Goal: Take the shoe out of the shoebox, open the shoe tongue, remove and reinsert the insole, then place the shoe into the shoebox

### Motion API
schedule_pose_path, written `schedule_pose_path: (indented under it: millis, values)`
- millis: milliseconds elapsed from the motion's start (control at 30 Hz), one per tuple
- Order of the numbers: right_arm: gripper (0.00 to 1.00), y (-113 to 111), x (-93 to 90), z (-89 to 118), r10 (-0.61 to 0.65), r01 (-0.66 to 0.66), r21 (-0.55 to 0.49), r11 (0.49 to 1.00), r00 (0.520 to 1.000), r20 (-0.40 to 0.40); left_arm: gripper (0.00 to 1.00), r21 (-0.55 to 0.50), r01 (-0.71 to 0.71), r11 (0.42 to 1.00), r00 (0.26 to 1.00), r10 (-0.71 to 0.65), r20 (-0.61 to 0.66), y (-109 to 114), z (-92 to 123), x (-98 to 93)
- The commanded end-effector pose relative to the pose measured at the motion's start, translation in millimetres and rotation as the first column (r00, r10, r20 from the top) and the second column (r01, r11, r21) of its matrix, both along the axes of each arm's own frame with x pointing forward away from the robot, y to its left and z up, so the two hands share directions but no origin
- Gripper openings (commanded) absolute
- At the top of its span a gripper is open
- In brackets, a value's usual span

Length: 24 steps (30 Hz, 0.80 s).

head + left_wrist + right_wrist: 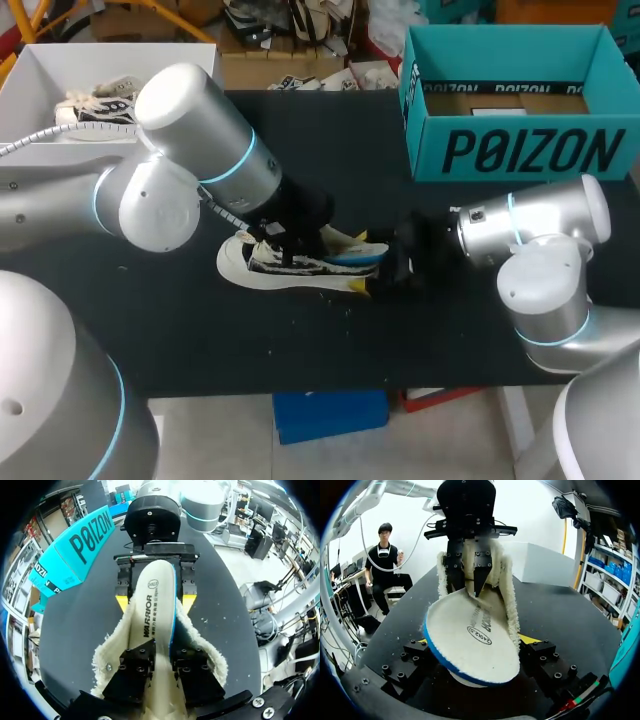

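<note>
— Step in hand?

— The insole one, by my reading. The white low shoe [250, 270] with fleece lining and dark side stripes lies on the black table [150, 340], near its middle. It is well apart from the open teal cardboard shoebox [520, 150] at the far right, so step 1 looks done. The white, blue-edged insole [150, 605] sticks out of the shoe's opening, tilted upward, with its heel end over the right gripper [155, 602].

— Coming out or going back in?

— 1 moment cannot settle that.

— And the tools?

— The left gripper [467, 582] comes down at the fleece collar. Its 2 fingers are close together with the insole between them, and they look clamped on it. The right gripper is at the end of the shoe nearest it. Its 2 yellow tips stand wide apart, 1 against each side of the shoe, which I take for a bracing hold.

— Next move?

— If this is removal, the left arm must draw the insole up and clear of the fleece while the right pins the shoe down. If it is reinsertion, the broad end has to be aimed into the shoe's front and slid in flat, without folding. Either way the shoe must not skid on the table. The shoebox only matters at the last step.
</note>
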State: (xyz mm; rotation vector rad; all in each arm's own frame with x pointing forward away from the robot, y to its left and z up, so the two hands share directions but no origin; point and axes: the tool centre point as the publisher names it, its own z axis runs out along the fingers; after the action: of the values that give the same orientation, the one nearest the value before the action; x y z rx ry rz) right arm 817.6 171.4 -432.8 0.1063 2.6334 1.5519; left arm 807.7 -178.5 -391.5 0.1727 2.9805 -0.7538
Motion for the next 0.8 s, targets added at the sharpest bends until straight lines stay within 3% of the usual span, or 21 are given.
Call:
schedule_pose_path:
  millis: [33,367,800]
  values:
    - [0.0,-2,0.3,-2,0.0,0.0,0.0,1.0,1.0,-0.001,0.39,-0.003,-0.002,1.0,0.999,0.002,0.055,-2,-4,-10.3]
    - [0.0,-2,0.3,-2,0.0,0.0,0.0,1.0,1.0,-0.001,0.4,0.02,-0.004,1.0,0.992,0.001,0.129,-6,-12,-9.9]
    - [0.0,-2,0.3,-2,0.0,0.0,0.0,1.0,1.0,-0.001,0.4,0.021,0.025,0.999,0.981,-0.029,0.193,-41,-12,-5.1]
